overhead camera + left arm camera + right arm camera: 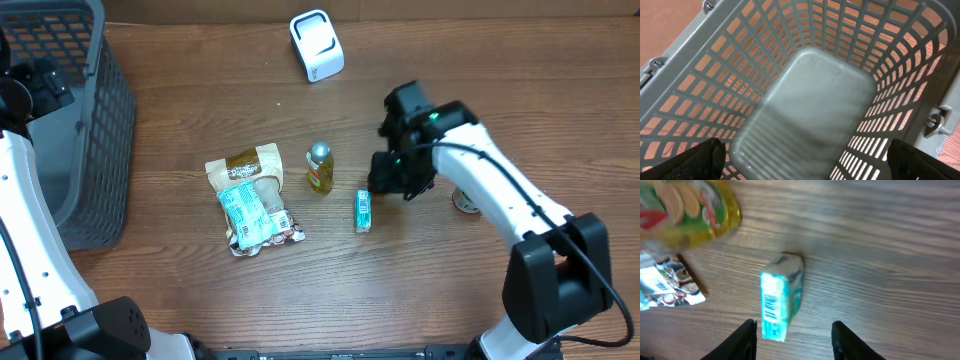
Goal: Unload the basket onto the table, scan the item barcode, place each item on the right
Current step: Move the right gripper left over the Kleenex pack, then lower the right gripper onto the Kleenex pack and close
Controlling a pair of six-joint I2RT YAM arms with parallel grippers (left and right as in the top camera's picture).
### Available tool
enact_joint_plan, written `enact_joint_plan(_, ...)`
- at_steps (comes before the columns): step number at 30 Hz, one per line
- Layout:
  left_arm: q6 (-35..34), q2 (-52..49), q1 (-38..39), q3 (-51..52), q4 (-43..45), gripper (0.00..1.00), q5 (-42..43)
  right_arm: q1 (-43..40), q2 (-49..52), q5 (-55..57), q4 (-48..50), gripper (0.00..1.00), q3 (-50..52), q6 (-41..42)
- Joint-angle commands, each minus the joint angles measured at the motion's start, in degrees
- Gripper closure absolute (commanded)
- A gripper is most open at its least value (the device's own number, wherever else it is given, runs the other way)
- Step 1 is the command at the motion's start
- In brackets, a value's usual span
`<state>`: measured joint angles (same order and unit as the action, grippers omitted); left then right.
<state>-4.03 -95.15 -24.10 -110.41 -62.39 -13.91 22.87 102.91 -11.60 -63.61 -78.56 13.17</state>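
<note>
the small green box (363, 211) lies mid-desk, long axis running near to far, just left of the right gripper (795, 340). its jaws stand apart above and to the right of the box, not touching. the left gripper (805, 155) hangs open over the basket (740, 75), well apart.

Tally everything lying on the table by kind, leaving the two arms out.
Grey basket: 1
White scanner: 1
Snack bag: 1
Small bottle: 1
Teal box: 1
Partly hidden round item: 1
Total: 6
</note>
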Motion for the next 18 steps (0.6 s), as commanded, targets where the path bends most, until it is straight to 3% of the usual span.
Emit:
enact_joint_plan(1, 1.1, 0.0, 0.1, -0.8, 0.0, 0.0, 0.4, 1.6, -1.0, -0.1, 2.6, 0.5, 2.5, 0.3)
enact_joint_plan(2, 1.1, 0.0, 0.1, -0.8, 0.0, 0.0, 0.4, 1.7, -1.0, -0.1, 4.3, 0.06, 3.2, 0.3)
enact_joint_plan(3, 1.1, 0.0, 0.1, -0.8, 0.0, 0.0, 0.4, 1.7, -1.0, -0.1, 5.1, 0.0, 3.7, 0.3)
enact_joint_plan(13, 1.1, 0.0, 0.1, -0.8, 0.0, 0.0, 0.4, 1.9, -1.0, -0.1, 6.5, 0.02, 6.3, 0.5)
enact_joint_plan(14, 1.1, 0.0, 0.1, -0.8, 0.0, 0.0, 0.4, 1.9, -1.0, -0.2, 6.3, 0.15, 6.3, 0.5)
enact_joint_plan(18, 1.1, 0.0, 0.1, -0.8, 0.0, 0.0, 0.4, 1.9, -1.0, -1.7, 6.3, 0.48, 6.3, 0.8)
